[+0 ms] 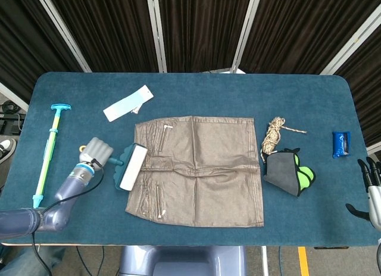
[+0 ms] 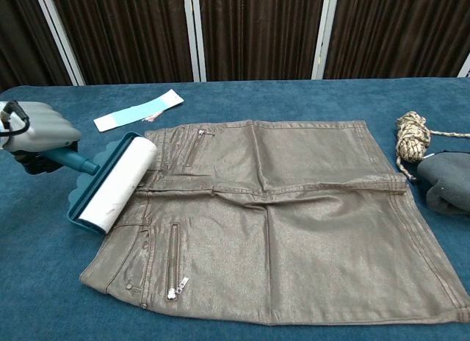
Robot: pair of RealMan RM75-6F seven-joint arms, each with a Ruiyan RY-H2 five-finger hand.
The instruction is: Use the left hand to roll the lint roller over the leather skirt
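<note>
On the blue counter (image 1: 238,91) a light blue paper card (image 1: 128,103) lies near the back left. A green stick with a turquoise T-handle (image 1: 49,150) lies along the left edge. At the right, a coiled rope (image 1: 274,135) touches a grey and green cloth (image 1: 289,171). A small blue packet (image 1: 340,143) lies near the right edge.
</note>
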